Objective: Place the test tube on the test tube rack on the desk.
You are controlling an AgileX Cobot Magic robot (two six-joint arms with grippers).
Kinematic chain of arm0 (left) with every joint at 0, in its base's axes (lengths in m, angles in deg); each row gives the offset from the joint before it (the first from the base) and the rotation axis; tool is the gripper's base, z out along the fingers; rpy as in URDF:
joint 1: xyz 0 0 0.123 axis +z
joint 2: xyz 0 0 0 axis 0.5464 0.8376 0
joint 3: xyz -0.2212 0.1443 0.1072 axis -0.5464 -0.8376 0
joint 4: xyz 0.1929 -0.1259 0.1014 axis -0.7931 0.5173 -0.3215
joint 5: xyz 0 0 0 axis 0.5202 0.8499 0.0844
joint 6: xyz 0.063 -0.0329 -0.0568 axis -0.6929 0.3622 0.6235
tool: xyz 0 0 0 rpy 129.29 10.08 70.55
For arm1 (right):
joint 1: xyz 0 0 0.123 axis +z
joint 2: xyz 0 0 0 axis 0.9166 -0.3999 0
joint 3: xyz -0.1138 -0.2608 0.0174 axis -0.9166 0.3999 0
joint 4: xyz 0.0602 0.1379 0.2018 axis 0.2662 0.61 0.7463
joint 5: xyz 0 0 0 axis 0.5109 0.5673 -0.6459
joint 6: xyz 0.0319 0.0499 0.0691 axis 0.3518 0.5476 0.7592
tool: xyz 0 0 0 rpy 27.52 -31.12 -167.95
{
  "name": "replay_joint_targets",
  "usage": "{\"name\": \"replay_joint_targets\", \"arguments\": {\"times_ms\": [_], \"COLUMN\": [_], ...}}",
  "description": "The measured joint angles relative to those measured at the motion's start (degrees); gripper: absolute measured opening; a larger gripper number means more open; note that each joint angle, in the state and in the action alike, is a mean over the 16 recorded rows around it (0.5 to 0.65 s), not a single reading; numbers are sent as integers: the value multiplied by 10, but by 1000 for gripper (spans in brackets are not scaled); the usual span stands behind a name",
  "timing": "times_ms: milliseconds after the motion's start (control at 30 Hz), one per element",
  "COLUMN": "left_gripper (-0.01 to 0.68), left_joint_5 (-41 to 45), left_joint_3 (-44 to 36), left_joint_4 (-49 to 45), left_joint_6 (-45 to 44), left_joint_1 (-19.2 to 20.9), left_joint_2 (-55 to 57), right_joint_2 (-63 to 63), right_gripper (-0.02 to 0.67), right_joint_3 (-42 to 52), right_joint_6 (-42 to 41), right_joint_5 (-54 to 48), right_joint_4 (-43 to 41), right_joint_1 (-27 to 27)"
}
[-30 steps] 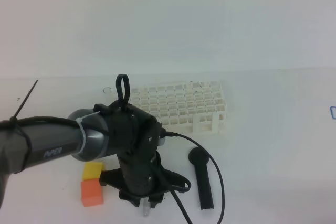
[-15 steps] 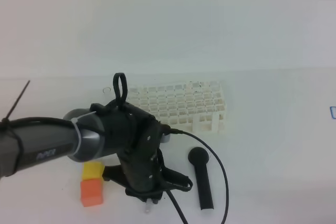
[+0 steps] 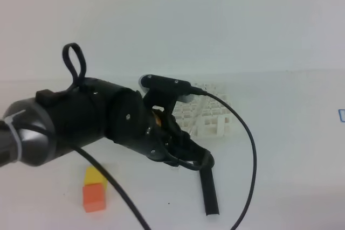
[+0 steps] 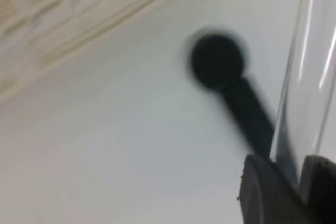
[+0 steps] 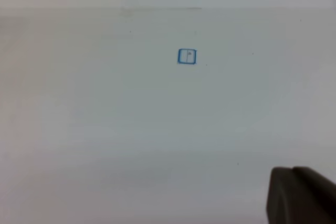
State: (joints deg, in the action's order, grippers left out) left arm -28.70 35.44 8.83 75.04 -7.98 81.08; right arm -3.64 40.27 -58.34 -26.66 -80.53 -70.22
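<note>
- Test tube (image 4: 310,66) is seen clenched between the dark fingers (image 4: 265,192) of the left tool (image 3: 186,157), lifted off the desk (image 3: 280,133); the glass is faintly visible in the high view.
- Orange cube (image 3: 93,197) and yellow cube (image 3: 95,174) are noted nearest, touching.
- Black round-headed stick (image 3: 209,192) lies just beyond the tool.
- Test tube rack (image 3: 213,114) stands farther back, partly hidden.
- Right tool (image 5: 302,198) is shut, nothing held; blue square mark (image 5: 187,56) is noted beyond.
</note>
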Motion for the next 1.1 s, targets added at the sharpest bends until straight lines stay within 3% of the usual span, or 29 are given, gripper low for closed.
{"name": "replay_joint_targets", "arguments": {"times_ms": [300, 467, 867, 1100], "left_gripper": [111, 111, 110, 110], "left_joint_5": [-168, -245, -295, -328], "left_joint_3": [-121, -212, -337, -364], "left_joint_4": [177, 236, 259, 293], "left_joint_6": [-197, -262, -300, -291], "left_joint_1": [1, 1, -4, -46], "left_joint_2": [-93, -167, -367, -428], "right_joint_2": [0, 0, 0, 0], "right_gripper": [-1, -1, -1, -1], "right_joint_3": [0, 1, 4, -5], "right_joint_6": [0, -1, -10, 10], "right_joint_5": [1, 13, 139, 230], "right_joint_4": [1, 23, 89, 100], "right_joint_1": [0, 0, 0, 0]}}
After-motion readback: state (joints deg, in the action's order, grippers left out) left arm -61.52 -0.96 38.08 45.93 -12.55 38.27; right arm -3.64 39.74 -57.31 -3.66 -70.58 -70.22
